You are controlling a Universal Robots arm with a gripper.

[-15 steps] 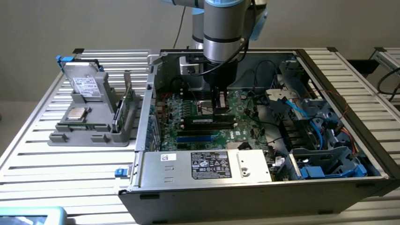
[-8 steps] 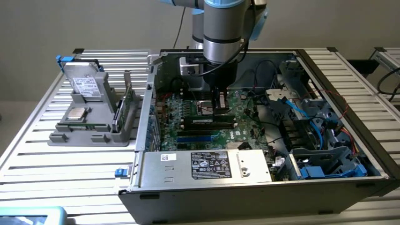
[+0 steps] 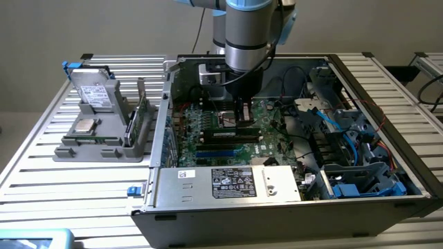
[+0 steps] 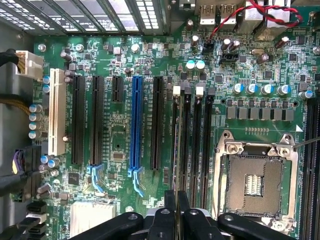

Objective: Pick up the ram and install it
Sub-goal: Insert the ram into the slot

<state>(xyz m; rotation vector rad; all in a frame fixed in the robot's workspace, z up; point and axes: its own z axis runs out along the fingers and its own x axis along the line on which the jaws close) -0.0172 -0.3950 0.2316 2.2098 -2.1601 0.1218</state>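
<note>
Gripper (image 4: 175, 196), pinched narrowly on the ram (image 3: 232, 134), held it at the motherboard's (image 4: 120, 135) memory slots (image 4: 196, 145); install step, likely needing square alignment.

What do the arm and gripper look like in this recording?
The arm is a silver-grey cylinder with light-blue joint caps and a black cable alongside. The gripper is black, with two narrow fingers on curved linkage bars.

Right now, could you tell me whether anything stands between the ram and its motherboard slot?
Nothing visible does. The claw holds the ram directly at the black slots; loose cables lie aside, toward the exterior view's right.
</note>
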